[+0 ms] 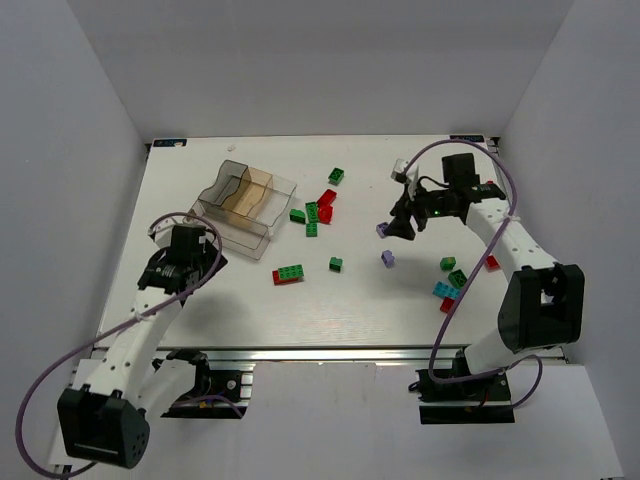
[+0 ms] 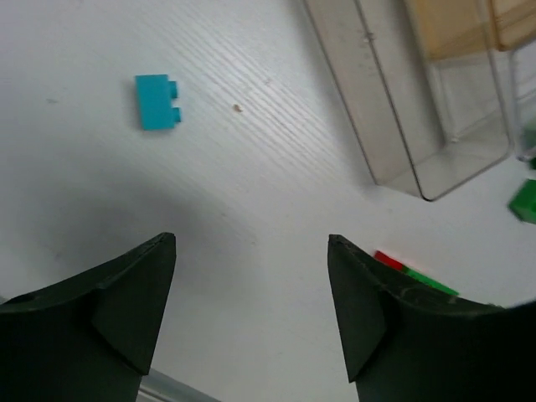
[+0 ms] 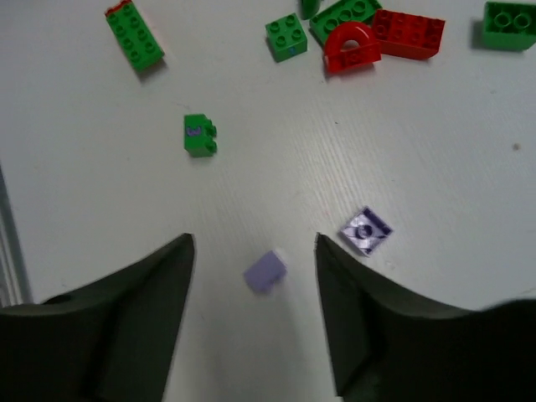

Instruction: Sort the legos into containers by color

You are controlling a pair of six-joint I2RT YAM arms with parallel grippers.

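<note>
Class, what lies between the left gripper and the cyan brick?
Only bare table separates left gripper and cyan brick; the left wrist view shows it.

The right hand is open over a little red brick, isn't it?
No, that brick is light purple, not red. The right hand is open over it, as the right wrist view shows.

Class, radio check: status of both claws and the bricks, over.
Left claw open, empty. Right claw open, aimed at light purple brick. Nothing blocking it.
</note>
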